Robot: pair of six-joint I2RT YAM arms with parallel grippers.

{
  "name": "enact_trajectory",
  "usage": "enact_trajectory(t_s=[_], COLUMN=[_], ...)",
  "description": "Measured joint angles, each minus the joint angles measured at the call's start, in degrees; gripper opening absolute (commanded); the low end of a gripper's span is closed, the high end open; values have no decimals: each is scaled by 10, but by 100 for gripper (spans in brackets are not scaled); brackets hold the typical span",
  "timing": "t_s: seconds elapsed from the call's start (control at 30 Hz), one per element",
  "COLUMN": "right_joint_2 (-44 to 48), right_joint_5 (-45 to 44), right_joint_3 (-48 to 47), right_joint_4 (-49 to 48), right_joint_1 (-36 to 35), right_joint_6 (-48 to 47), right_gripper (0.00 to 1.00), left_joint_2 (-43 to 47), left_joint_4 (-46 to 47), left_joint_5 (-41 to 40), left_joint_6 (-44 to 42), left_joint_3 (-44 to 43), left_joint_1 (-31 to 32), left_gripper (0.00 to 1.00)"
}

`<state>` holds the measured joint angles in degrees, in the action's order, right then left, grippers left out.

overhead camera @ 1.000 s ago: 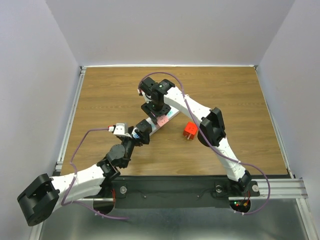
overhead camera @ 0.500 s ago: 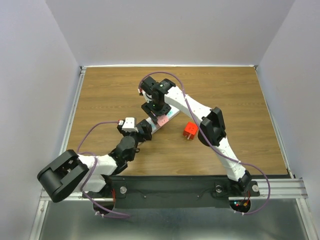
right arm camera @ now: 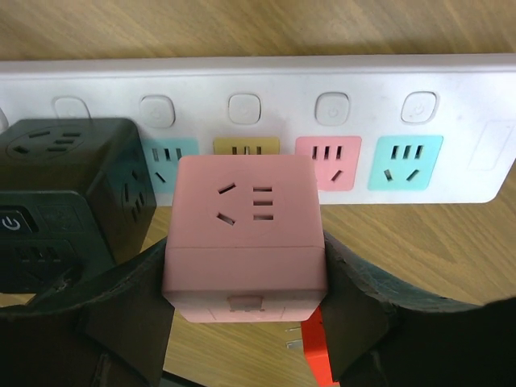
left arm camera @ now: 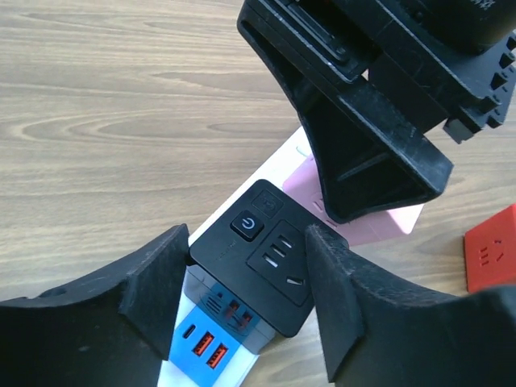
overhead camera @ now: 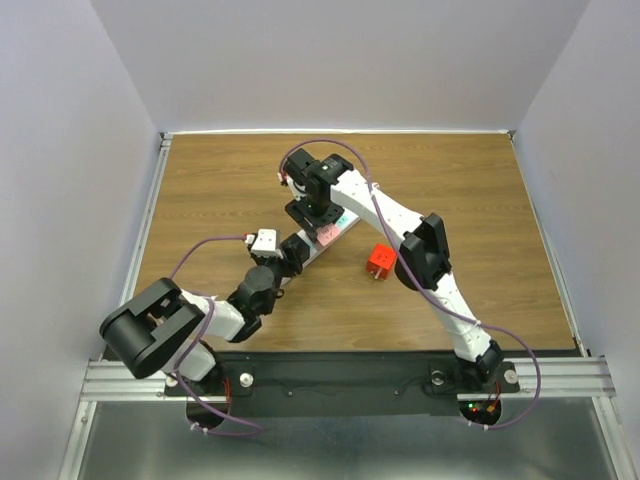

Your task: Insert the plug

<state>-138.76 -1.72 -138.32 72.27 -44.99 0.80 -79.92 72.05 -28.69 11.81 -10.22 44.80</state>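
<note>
A white power strip lies on the wooden table, with coloured outlets in the right wrist view. A black cube plug sits on its near end, also seen in the right wrist view. My left gripper is closing its fingers around the black cube, not yet gripping it. My right gripper is shut on a pink cube plug and holds it just above the strip, in front of the yellow outlet. The pink cube's prongs are hidden.
A red cube plug lies on the table right of the strip, prongs toward the near edge; it also shows in the left wrist view. The two grippers are close together over the strip. Purple cables loop from both arms.
My left arm's elbow and shoulder swung in from the far left, and its gripper moved slightly up and right onto the black cube. The right gripper with the pink cube barely shifted.
</note>
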Motion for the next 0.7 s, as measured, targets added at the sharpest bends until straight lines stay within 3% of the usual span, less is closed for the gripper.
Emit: enact_trajectory(t_s=[0.37,0.7], right_joint_2=[-27,-29], right_joint_5=[-29,-29], right_joint_3=[-44,-3], right_joint_4=[-15,-120], right_joint_1=[4,24], right_joint_6=[-36,-35], right_gripper=[1,0], left_joint_2=[-73,-96], left_joint_4=[55,88], left_joint_5=[2,21], left_joint_6=[2,7], left_joint_3=[-32,-33], left_joint_1=[-16,-28], left_gripper=[49,46])
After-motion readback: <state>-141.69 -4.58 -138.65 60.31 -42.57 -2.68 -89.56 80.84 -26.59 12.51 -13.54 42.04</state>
